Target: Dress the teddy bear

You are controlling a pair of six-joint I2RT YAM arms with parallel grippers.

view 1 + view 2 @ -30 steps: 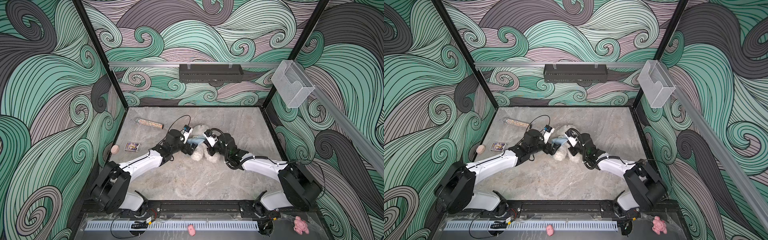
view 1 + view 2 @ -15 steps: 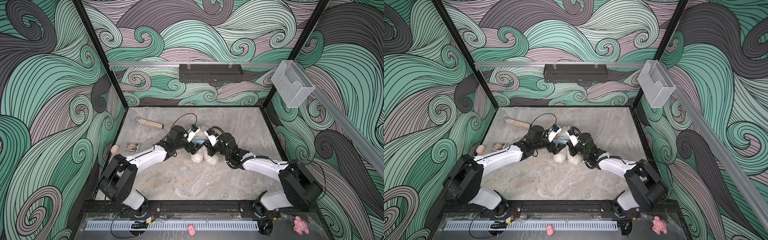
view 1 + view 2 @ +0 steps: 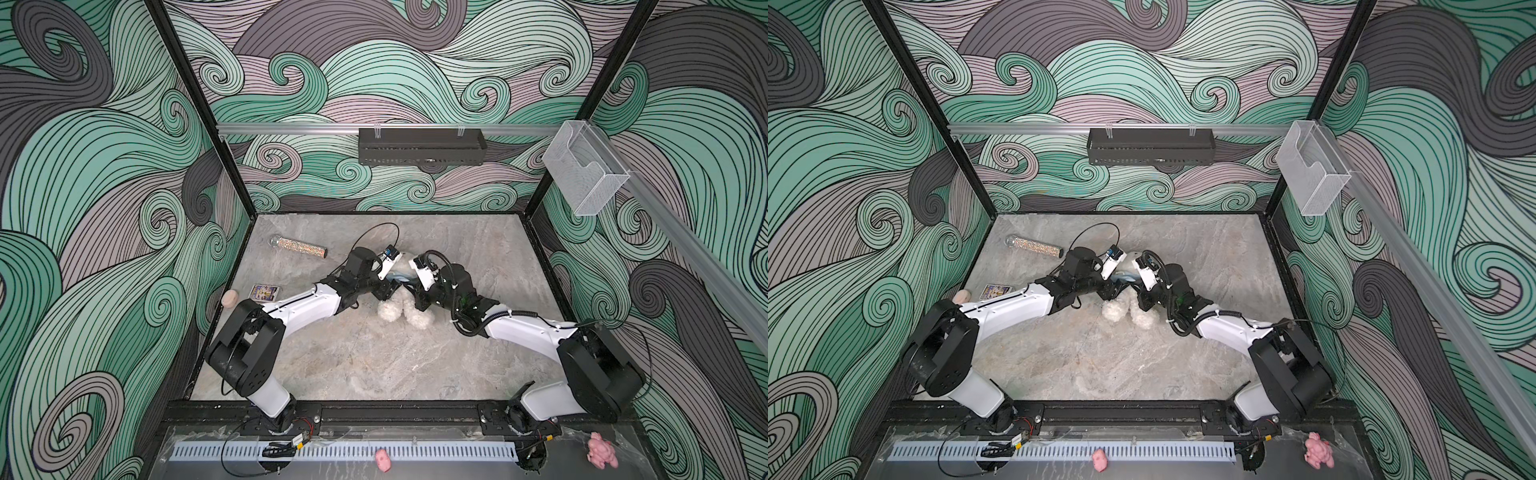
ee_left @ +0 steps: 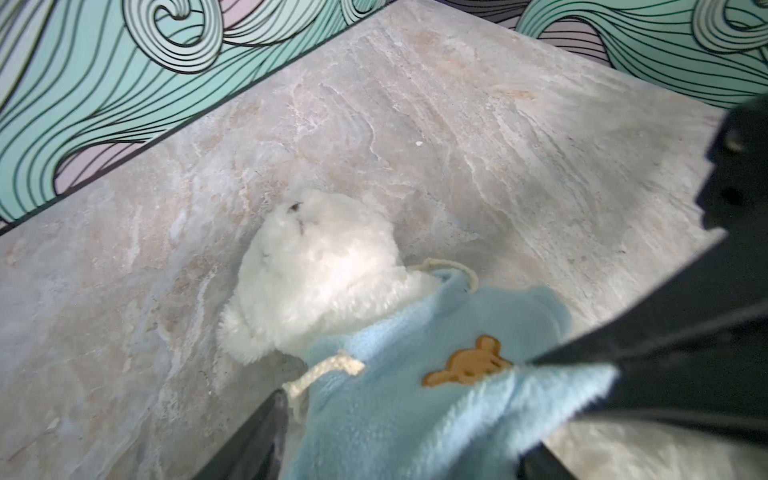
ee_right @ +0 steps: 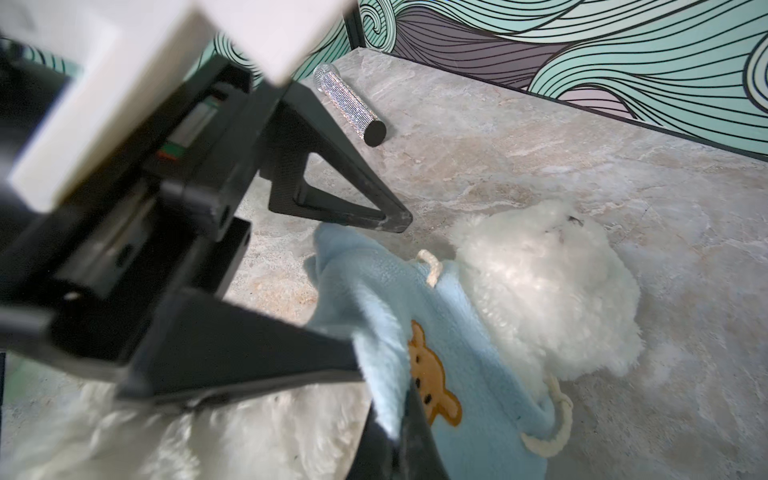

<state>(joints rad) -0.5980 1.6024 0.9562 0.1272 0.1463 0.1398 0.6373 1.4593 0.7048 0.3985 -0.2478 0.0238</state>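
Teddy bear (image 3: 392, 308) (image 3: 1115, 309), one only, lies at the centre of the tabletop (image 3: 374, 365), its fluffy white legs pointing toward the bottom of the frame in both top views. It wears one light-blue hoodie (image 4: 395, 407) (image 5: 469, 374). Two grippers meet over it. The left gripper (image 5: 382, 293) is spread, one finger touching the hoodie's edge. The right gripper (image 4: 536, 361) (image 5: 397, 436) is pressed together, pinching a fold of the hoodie.

Also counted in both top views are one glitter tube (image 3: 298, 247) (image 3: 1034, 246) at upper left of the tabletop, one picture card (image 3: 265, 292) (image 3: 995, 291) and one peach ball (image 3: 229, 297) (image 3: 962, 296) at its left edge, and two pink plush toys (image 3: 383, 459) (image 3: 599, 455) on the front ledge.

Only the wrist views show the bear's dark face marks, the single brown bear patch (image 4: 465, 365) (image 5: 432, 382) and two cream drawstrings (image 4: 328, 370) (image 5: 548, 424). The right wrist view also catches the glitter tube (image 5: 349, 104). The card, ball and pink toys show only from above.

One black tray (image 3: 422, 145) hangs on the back wall, and its contents cannot be told. One clear bin (image 3: 586, 174) hangs at upper right.
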